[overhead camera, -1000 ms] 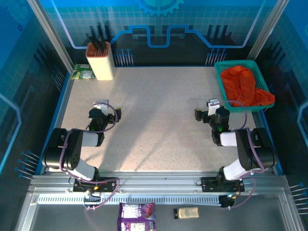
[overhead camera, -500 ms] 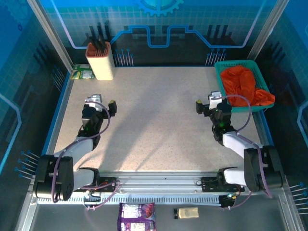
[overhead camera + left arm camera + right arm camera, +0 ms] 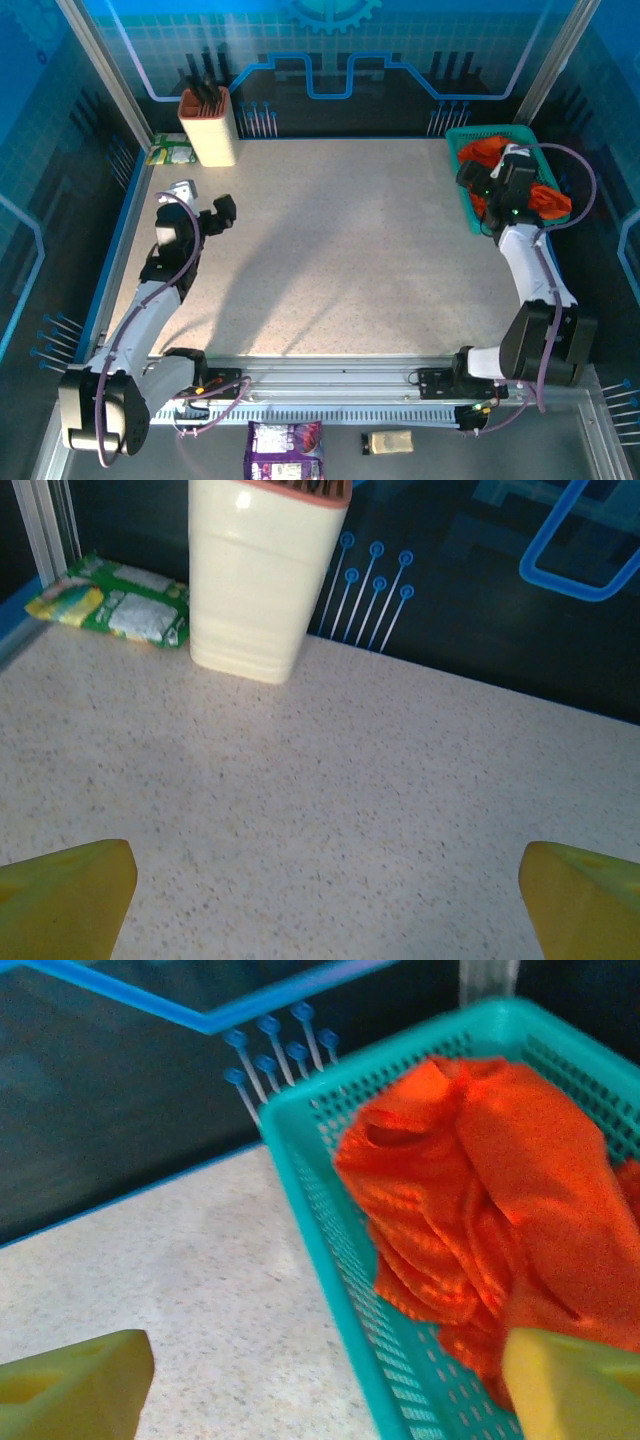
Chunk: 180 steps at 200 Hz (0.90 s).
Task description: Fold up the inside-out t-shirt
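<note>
Right gripper (image 3: pixel 325 1360) hangs at the far right corner, jaws spread wide, pinching nothing; one finger over the table (image 3: pixel 180 1260), the other above the teal basket (image 3: pixel 300 1120). The inside-out t-shirt (image 3: pixel 470 1190) lies bunched in that basket, orange-red. Left gripper (image 3: pixel 325 880) hovers over bare tabletop on the far left, jaws spread, facing a cream holder (image 3: pixel 260 580).

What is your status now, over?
Left tool open, over speckled table. Right tool open, astride wall of teal-green plastic mesh basket. Bright orange-red cloth t-shirt crumpled inside, not gripped. Basket wall in the way.
</note>
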Motion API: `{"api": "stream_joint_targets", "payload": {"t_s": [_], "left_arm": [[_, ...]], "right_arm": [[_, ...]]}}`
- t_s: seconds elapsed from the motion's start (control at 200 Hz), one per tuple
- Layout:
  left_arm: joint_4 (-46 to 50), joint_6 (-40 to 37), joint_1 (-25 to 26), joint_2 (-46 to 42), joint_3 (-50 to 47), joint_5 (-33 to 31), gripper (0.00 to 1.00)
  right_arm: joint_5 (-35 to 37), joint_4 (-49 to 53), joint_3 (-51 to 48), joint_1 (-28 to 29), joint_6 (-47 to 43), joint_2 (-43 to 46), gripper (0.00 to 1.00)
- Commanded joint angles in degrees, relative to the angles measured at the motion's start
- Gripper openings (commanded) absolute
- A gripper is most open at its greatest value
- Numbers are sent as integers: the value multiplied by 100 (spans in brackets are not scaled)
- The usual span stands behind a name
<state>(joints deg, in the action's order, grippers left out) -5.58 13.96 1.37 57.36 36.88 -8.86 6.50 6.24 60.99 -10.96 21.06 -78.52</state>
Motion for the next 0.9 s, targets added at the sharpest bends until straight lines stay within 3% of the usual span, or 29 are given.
{"api": "stream_joint_targets", "payload": {"t_s": [0.0, 0.355, 0.896], "left_arm": [[878, 388, 35, 10, 327, 355, 99], [1367, 773, 60, 525, 782, 1095, 99], [1710, 879, 89, 680, 997, 1190, 99]], "right_arm": [[-383, 1193, 514, -371, 753, -476, 87], [-277, 1854, 2240, -659, 1507, -2513, 74], [724, 3165, 5425, -227, 536, -5335, 53]]}}
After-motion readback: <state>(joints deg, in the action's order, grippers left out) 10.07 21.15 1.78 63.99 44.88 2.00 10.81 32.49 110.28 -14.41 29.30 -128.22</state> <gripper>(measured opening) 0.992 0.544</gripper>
